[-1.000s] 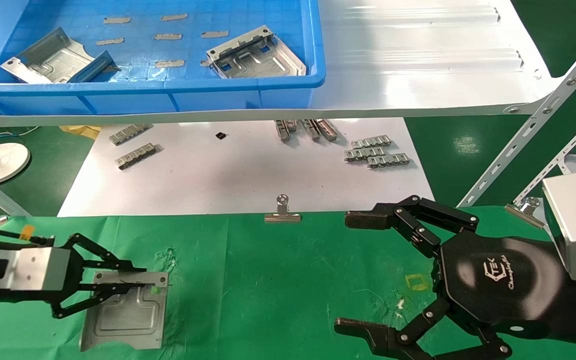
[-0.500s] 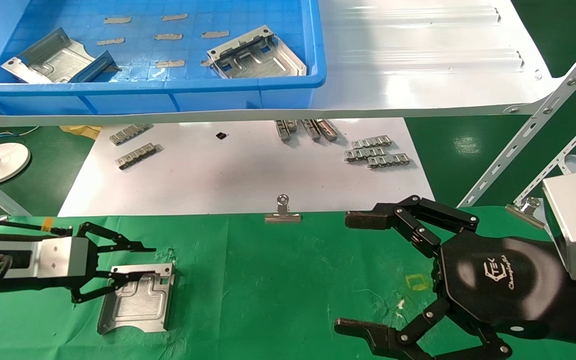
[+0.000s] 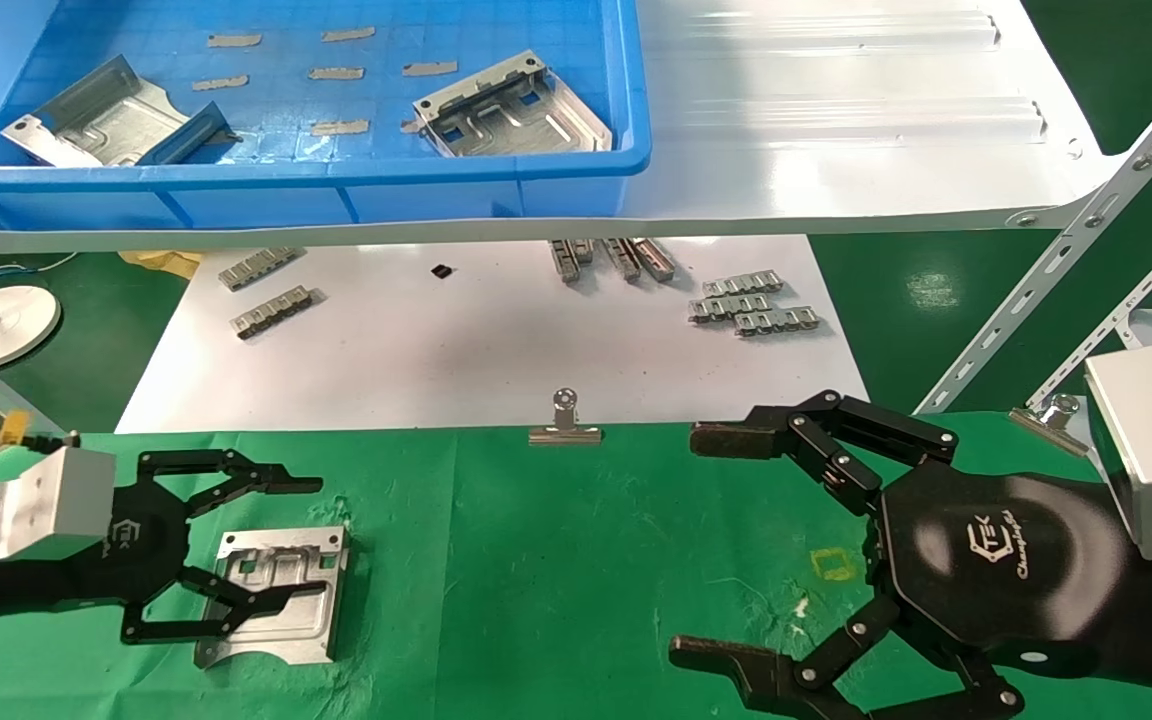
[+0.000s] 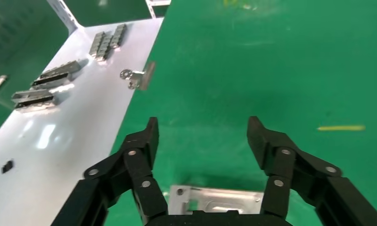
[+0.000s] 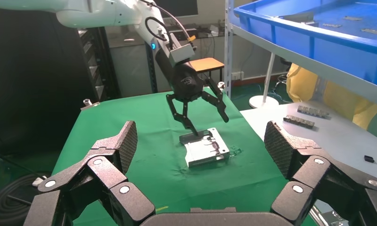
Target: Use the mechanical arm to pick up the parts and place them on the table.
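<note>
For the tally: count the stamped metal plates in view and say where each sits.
3. One plate lies flat on the green table under the open left pincer. Two sit in the blue bin: one left, one right. The bin's wall may hide others.

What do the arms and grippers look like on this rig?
Both alike: left gripper and right gripper have glossy black hexagonal palms with a white logo, jointed black jaws with silver pivot pins, and boxy silver wrists. The left wrist carries a yellow tag and thin black cable.
</note>
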Controlling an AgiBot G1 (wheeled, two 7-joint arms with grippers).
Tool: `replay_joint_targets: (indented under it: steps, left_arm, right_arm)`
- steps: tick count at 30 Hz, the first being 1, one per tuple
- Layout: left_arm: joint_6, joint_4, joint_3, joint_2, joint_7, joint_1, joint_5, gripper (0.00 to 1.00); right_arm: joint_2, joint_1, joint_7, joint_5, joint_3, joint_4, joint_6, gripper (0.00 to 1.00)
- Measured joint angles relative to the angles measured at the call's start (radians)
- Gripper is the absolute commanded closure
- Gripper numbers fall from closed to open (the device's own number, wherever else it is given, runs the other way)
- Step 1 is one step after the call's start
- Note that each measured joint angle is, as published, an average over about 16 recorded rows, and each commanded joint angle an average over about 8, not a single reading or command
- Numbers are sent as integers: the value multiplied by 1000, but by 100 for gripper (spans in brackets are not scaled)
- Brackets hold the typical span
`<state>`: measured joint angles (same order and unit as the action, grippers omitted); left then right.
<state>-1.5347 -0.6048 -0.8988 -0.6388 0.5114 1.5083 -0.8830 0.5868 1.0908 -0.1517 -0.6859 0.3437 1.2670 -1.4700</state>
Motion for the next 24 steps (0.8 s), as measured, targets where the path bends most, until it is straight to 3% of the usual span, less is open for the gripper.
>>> replay_joint_targets:
  steps: [14, 24]
  left_arm:
    - [-11, -13, 23, 2, -33, -20, 22, 0]
    - [-2, -103, 102, 5, -121, -74, 37, 0]
  right_arm:
    - [0, 0, 0, 0, 0, 0, 0, 0]
    - [0, 0, 0, 0, 0, 0, 0, 0]
